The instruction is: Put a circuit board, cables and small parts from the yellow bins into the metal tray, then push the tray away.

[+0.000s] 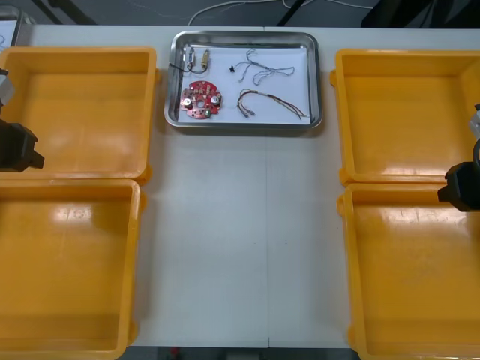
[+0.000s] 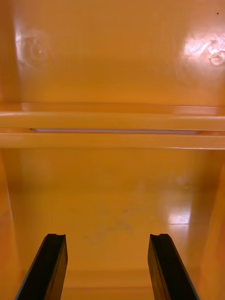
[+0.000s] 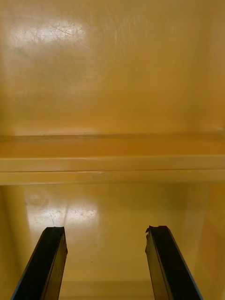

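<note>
Loaded and set at the middle of the table's [image 1: 240, 240] far edge, the metal tray [image 1: 319, 75] shows a white inside; the round red circuit board [image 1: 201, 100] lies in its near-left corner; the small metal parts [image 1: 196, 56] sit just beyond the board, in the far-left corner; a twisted blue and white cable [image 1: 262, 69] sprawls toward the far-right corner; a red and yellow cable [image 1: 270, 103] curves along the near side, to the right of the board and apart from it.

Four yellow bins stand along the table's side edges, the far two close beside the tray: the far-left bin [image 1: 79, 112] and near-left bin [image 1: 67, 262] rim to rim on one side, the far-right bin [image 1: 409, 112] and near-right bin [image 1: 416, 277] rim to rim on the other.

The left gripper [image 3: 105, 229] hangs at the table's left edge over the left-hand pair, close to where their rims meet; its black fingers [image 3: 47, 262] stand wide apart with bare bin floor between them, the two touching rims crossing just ahead.

The right gripper [image 2: 108, 236] hangs at the table's right edge, likewise near the seam of its two bins; its fingers [image 2: 166, 267] are spread wide over glossy bin floor, gripping nothing, and a thin sliver of table shows between the two rims beyond them.
</note>
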Controlling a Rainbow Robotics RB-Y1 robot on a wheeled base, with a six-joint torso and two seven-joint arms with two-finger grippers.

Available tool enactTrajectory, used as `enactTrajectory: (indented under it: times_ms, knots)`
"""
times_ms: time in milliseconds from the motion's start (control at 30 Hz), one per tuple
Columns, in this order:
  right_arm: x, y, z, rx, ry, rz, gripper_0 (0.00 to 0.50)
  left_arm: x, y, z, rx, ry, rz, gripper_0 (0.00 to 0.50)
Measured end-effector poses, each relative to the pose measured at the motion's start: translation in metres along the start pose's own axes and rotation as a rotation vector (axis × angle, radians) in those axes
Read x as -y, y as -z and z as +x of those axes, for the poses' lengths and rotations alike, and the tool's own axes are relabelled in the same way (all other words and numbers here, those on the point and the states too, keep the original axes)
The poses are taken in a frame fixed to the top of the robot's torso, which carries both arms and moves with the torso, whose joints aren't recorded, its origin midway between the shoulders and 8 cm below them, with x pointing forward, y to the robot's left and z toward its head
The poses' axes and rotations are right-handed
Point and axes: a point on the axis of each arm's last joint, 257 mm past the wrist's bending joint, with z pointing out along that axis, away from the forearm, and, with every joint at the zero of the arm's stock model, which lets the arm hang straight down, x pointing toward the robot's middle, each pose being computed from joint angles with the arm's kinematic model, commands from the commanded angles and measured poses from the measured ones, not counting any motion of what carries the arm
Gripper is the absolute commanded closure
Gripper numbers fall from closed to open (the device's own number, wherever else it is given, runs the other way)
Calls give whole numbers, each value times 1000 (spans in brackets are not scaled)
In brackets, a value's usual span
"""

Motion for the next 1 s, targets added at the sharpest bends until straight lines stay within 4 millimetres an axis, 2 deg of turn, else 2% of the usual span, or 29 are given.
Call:
enactTrajectory:
  times_ms: [300,467,1000]
  knots:
    - [21,-18,-3,-11,-80,16,0,0,0,0,0,0,0,0]
    - [25,-25,-3,-20,-108,11,0,0,0,0,0,0,0,0]
    - [4,-33,2,-36,-115,-55,0,0,0,0,0,0,0,0]
